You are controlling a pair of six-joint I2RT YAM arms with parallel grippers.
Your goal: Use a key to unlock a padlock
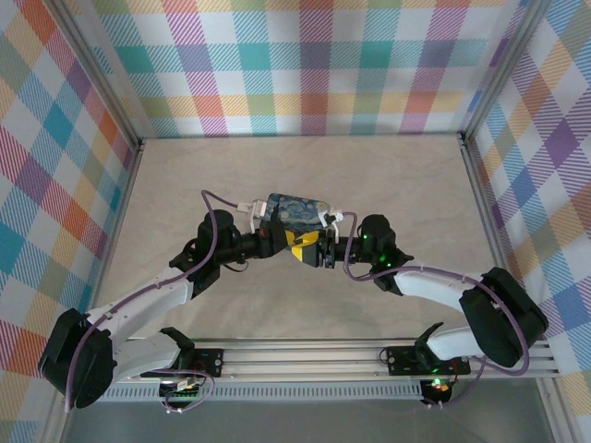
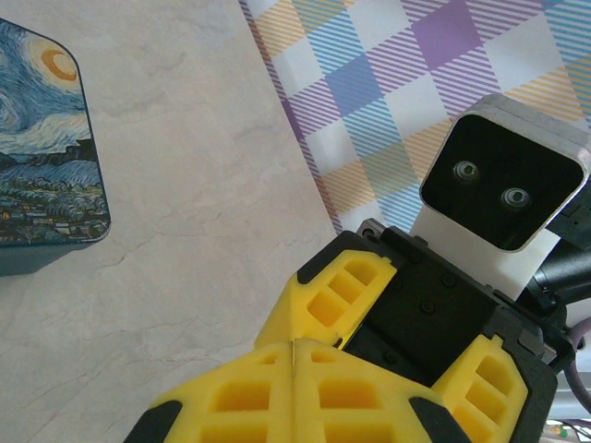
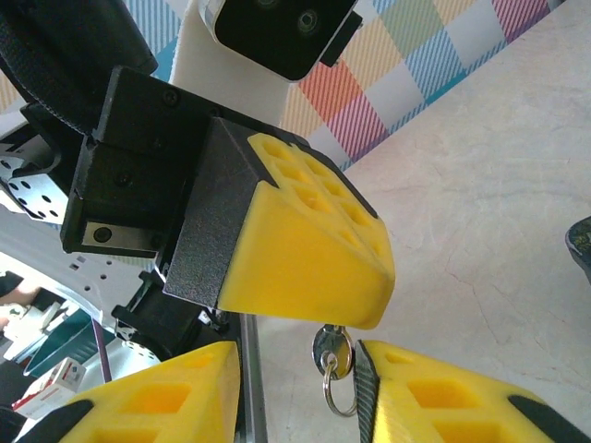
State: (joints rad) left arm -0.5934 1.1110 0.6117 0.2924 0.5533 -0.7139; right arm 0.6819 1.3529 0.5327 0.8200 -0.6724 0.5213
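The jaws of the left gripper (image 2: pixel 294 362) were pressed fully together, yellow pad against yellow pad. They pinched a small silvery key (image 3: pixel 331 349), whose head and thin key ring (image 3: pixel 339 392) hung out past their tip in the right wrist view. The right gripper (image 3: pixel 300 374) faced it tip to tip above the middle of the desk (image 2: pixel 203 185). Its jaws stood partly apart with the key's head in the gap between them, close to one pad, though whether metal touched pad could not be told. Just beyond the meeting grippers, a rectangular tin (image 2: pixel 42 138) printed with a blue-and-yellow starry night lay flat on the pale marbled desk, lid on, whatever it held hidden. Pastel checked walls (image 2: pixel 416 74) enclosed the desk on three sides.
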